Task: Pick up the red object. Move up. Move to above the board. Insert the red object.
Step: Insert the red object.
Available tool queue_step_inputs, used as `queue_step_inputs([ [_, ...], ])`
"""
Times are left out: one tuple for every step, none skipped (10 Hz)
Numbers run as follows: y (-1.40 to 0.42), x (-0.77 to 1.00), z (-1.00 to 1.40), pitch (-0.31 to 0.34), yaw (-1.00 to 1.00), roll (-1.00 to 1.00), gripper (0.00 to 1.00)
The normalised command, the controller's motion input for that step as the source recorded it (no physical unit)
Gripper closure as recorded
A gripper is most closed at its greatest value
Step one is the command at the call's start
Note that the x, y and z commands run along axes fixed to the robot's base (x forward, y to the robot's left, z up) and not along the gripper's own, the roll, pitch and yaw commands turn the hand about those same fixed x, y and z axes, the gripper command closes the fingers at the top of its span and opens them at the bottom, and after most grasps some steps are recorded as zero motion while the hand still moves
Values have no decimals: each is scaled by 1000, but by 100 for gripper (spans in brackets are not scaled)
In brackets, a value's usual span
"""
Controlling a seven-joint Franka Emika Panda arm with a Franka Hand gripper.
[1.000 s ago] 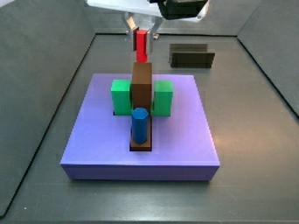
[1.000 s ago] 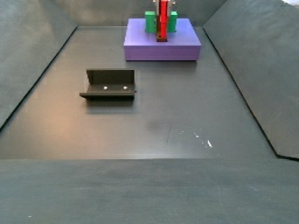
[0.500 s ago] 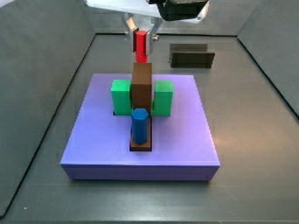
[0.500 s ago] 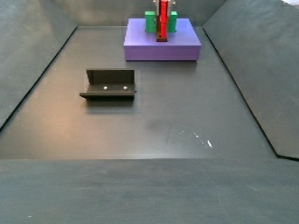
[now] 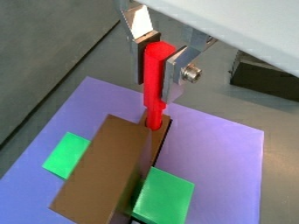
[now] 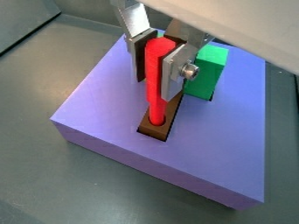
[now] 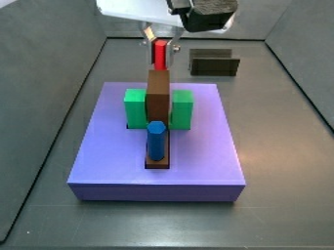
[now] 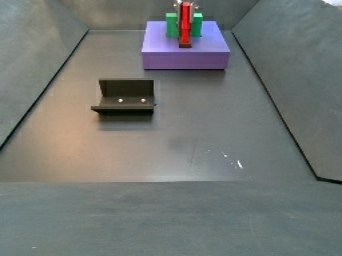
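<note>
Gripper (image 5: 156, 59) is above the far end of the board (image 5: 107, 171), plates clamped on the red object (image 5: 156, 83), which stands upright w/ its lower tip at the board's end, in or at a dark slot; can't tell how deep it sits. Arm body is cut off in both wrist views.

Side views plainly show the stick (image 8: 186, 22). Board's a long brown plank on a smooth lavender slab (image 7: 117, 166) btwn green blocks (image 7: 136, 108); glossy blue cylinder (image 7: 155, 139) at its near end. Dark L-shaped fixture (image 8: 124, 96) sits on the grey floor, well apart.
</note>
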Motion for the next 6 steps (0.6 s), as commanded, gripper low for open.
queue_step_inputs([
  [0,89,-171,0,0,10,100],
  [0,114,-140,0,0,113,100],
  [0,69,-177,14,-17,271,100],
  [0,17,-177,20,-34,346,100],
  [0,0,-177,24,-40,369,100],
  [0,0,-214,6,-26,243,100],
])
